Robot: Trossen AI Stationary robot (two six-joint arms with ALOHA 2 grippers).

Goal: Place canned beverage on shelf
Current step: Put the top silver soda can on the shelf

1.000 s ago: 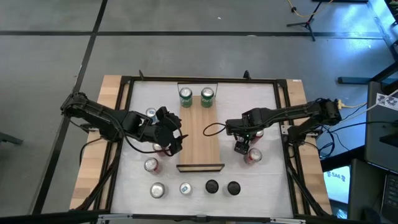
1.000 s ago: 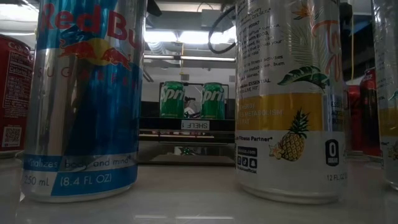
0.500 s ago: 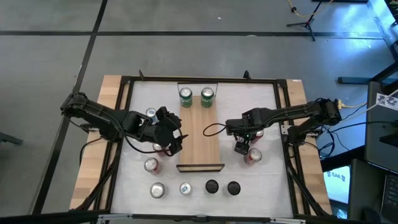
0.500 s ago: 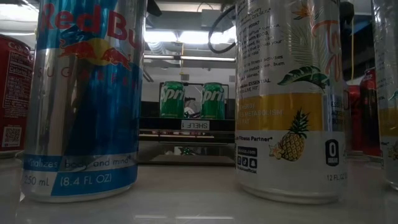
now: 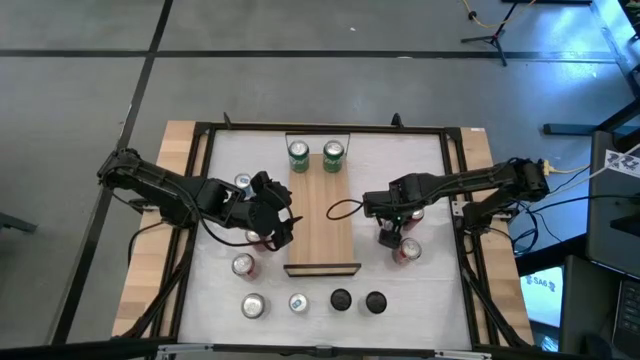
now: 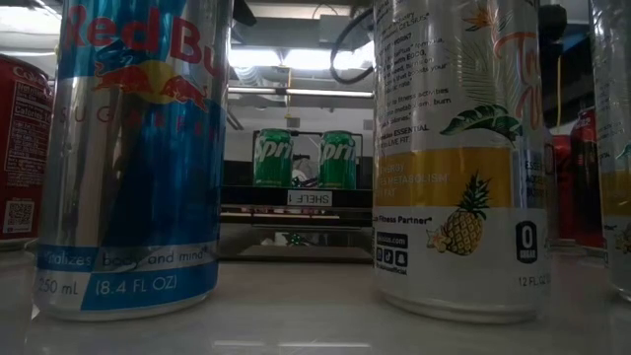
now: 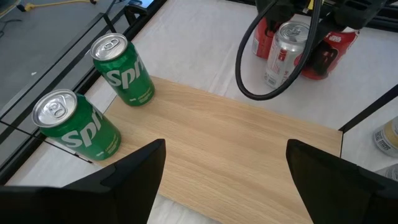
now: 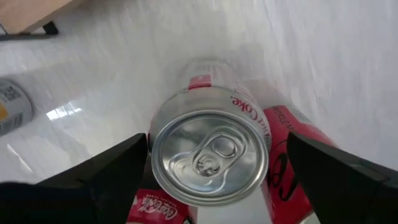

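On the white bench [image 5: 225, 165], the left claw [image 5: 283, 222] hangs with its fingers [image 7: 134, 171] spread wide and gripping nothing, just over the left long edge of the shelf [image 5: 322, 215], the light-wood plank running down the middle of the bench. At the shelf's far end two green Sprite cans [image 5: 315, 155] stand upright side by side, tabs up, the partial lettering "Spri" readable on each in the low view [image 6: 306, 158]; a small label reading "SHELF" [image 6: 310, 198] sits on the shelf's end below them. The rest of the plank is bare wood. Along the bench's near edge a Red Bull can [image 6: 138, 148], silver and blue, shows "8.4 FL OZ", and beside it stands a white can [image 6: 458, 148] with a pineapple picture and "12 FL OZ". A red can [image 6: 20, 148] stands at the bench's left side. Right of the shelf, the right claw [image 5: 390, 238] is lowered over a silver Diet Coke can [image 8: 210, 155], its fingers [image 8: 106, 177] parted on either side of the lid and not touching it; the word "Coke" reads on the can's shoulder. That can stands upright on the bench, touching red Coca-Cola cans [image 8: 292, 162] just beside it, near the right side of the bench and apart from the shelf.
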